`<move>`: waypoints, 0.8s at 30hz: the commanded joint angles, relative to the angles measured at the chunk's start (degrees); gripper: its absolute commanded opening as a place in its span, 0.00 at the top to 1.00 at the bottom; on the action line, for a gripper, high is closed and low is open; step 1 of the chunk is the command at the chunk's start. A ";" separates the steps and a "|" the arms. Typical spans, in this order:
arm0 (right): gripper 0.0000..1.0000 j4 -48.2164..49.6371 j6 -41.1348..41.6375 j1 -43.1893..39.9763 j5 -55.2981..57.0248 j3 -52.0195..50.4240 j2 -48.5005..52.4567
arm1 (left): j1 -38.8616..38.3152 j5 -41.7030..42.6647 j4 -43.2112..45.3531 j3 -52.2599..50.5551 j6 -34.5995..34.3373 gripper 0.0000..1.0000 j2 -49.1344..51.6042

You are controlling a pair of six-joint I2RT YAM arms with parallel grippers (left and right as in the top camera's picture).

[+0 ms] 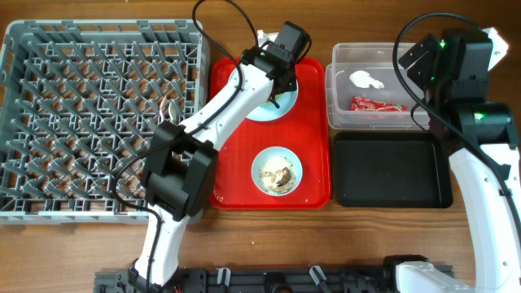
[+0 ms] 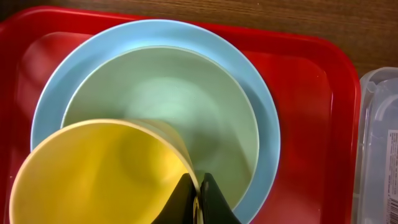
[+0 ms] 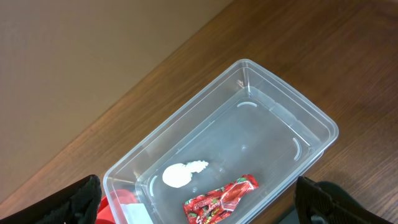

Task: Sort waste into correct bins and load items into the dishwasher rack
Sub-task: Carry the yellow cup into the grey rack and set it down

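My left gripper (image 2: 200, 194) is shut on the rim of the yellow cup (image 2: 99, 174). The cup sits in a pale green bowl (image 2: 161, 99) on the blue plate (image 2: 264, 118). In the overhead view that gripper (image 1: 281, 88) is over the plate (image 1: 262, 112) at the back of the red tray. A second bowl (image 1: 277, 171) holds beige food scraps. My right gripper (image 3: 204, 204) is open and empty above the clear tub (image 3: 286, 93), which holds the white tissue (image 3: 180, 174) and red wrapper (image 3: 221, 200). The grey rack (image 1: 49, 122) is at the left.
The red serving tray (image 1: 313, 122) lies between the rack and the bins. The black tray (image 1: 391, 169) sits in front of the clear tub (image 1: 338, 89). A whitish piece (image 1: 171, 107) lies in the rack near its right side. My left arm crosses the rack's right edge.
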 commanded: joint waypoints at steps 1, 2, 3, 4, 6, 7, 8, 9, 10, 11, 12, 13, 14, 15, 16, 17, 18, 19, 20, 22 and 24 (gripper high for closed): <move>0.00 -0.02 -0.70 -0.02 0.70 -0.28 0.42 | 0.70 0.13 -0.04 3.13 1.44 0.96 -4.87; 0.00 -0.02 -0.72 -0.02 0.70 -0.28 0.42 | 1.42 2.97 -0.07 4.55 5.05 0.96 -7.67; 0.00 -0.04 -0.72 -0.02 0.70 -0.28 0.42 | 2.84 6.23 -1.57 6.16 6.05 0.96 -11.32; 0.00 -0.04 -0.72 -0.02 0.70 -0.28 0.42 | 5.46 10.82 -3.74 7.04 6.05 0.96 -15.08; 0.00 -0.02 -0.70 -0.02 0.70 -0.28 0.42 | 13.70 25.42 -6.93 7.08 6.10 0.96 -20.98; 0.00 -0.02 -0.72 -0.02 0.70 -0.28 0.42 | 19.02 34.47 -8.28 7.08 6.78 0.96 -22.38; 0.00 -0.02 -0.72 -0.02 0.70 -0.28 0.42 | 24.63 45.13 -9.60 7.08 8.55 0.96 -22.73; 0.00 -0.04 -0.72 -0.02 0.70 -0.28 0.42 | 30.53 54.16 -11.19 6.93 9.42 0.96 -22.40; 0.00 -0.02 -0.72 -0.02 0.70 -0.28 0.42 | 37.20 63.43 -12.39 6.21 11.93 0.96 -21.22; 0.00 -0.04 -0.70 -0.02 0.70 -0.28 0.42 | 41.03 69.72 -12.57 5.46 14.21 0.96 -20.06; 0.00 -0.04 -0.72 -0.02 0.70 -0.28 0.42 | 44.17 75.08 -12.52 4.55 15.89 0.96 -18.62; 0.00 -0.04 -0.72 -0.02 0.70 -0.28 0.42 | 46.99 81.44 -12.55 3.45 18.80 0.96 -16.31; 0.00 -0.04 -0.72 -0.02 0.70 -0.28 0.42 | 48.41 86.73 -12.55 2.73 21.44 0.96 -14.08; 0.00 -0.04 -0.72 -0.02 0.70 -0.28 0.42 | 48.92 90.33 -12.46 2.27 23.34 0.96 -11.72; 0.00 -0.04 -0.72 -0.02 0.70 -0.28 0.42 | 48.94 91.12 -12.46 2.16 24.33 0.96 -9.68; 0.00 -0.04 -0.70 -0.02 0.70 -0.28 0.42 | 48.78 91.43 -11.58 2.16 24.48 0.96 -6.71; 0.00 -0.04 -0.72 -0.02 0.70 -0.28 0.42 | 48.78 93.42 -9.99 2.16 24.68 0.96 -4.26; 0.00 -0.02 -0.72 -0.02 0.70 -0.28 0.42 | 48.96 94.79 -8.52 2.16 24.68 0.96 -2.38; 0.00 -0.04 -0.72 -0.02 0.70 -0.28 0.42 | 49.33 94.86 -7.23 2.16 24.68 0.96 -0.44; 0.00 -0.04 -0.70 -0.02 0.70 -0.28 0.42 | 49.48 94.38 -6.45 2.10 25.59 0.96 2.54; 0.00 -0.04 -0.72 -0.02 0.70 -0.28 0.42 | 49.90 89.44 -6.47 1.92 25.73 0.96 3.78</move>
